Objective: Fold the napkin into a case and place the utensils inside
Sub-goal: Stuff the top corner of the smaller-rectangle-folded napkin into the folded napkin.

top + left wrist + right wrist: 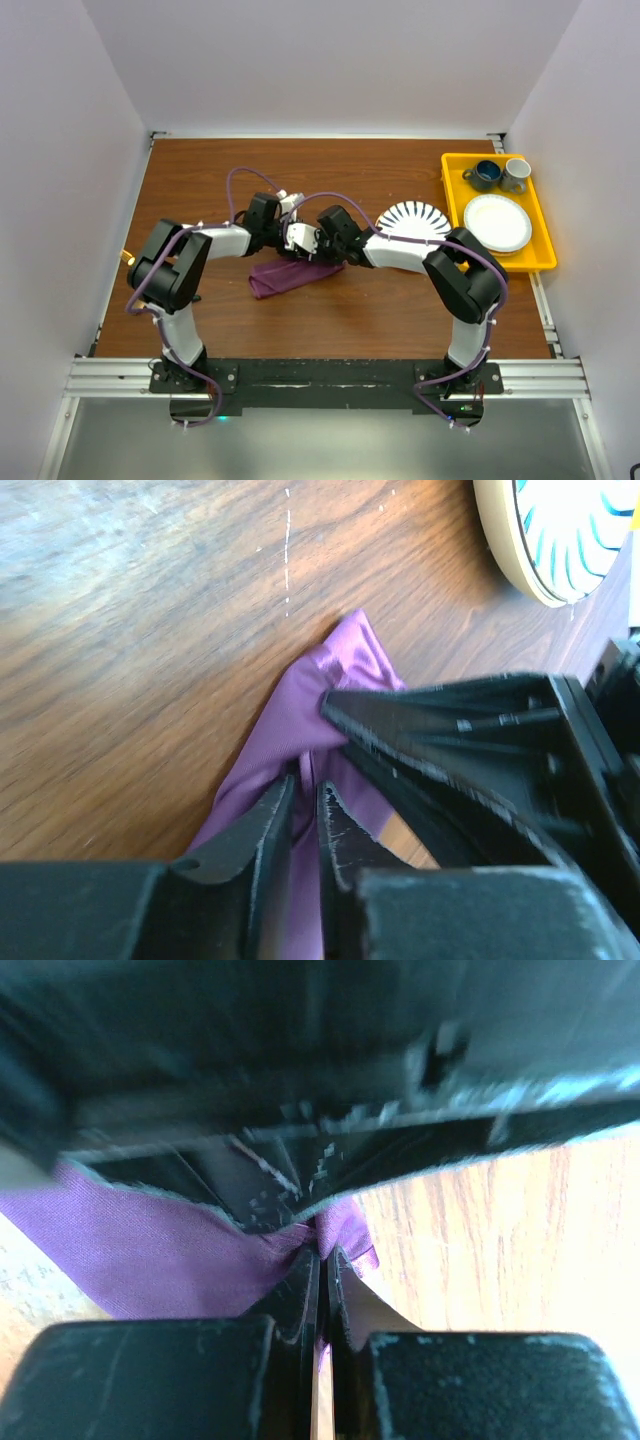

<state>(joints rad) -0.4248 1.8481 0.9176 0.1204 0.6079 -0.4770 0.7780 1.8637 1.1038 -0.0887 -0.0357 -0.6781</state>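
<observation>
The plum-purple napkin (283, 276) lies folded into a long, narrow strip on the wooden table. Both grippers meet over its far edge. My right gripper (320, 246) (322, 1256) is shut on a raised corner of the napkin (170, 1250). My left gripper (297, 238) (307, 788) faces it, its jaws a narrow gap apart with a fold of the napkin (300, 710) running loosely between them. A small gold-coloured bit (126, 256) shows at the table's left edge; I cannot tell whether it is the utensils.
A blue-striped plate (412, 218) (560, 540) lies just right of the grippers. A yellow tray (545, 262) at the right edge holds a white plate (497, 222) and two cups (487, 175) (516, 174). White walls close in three sides.
</observation>
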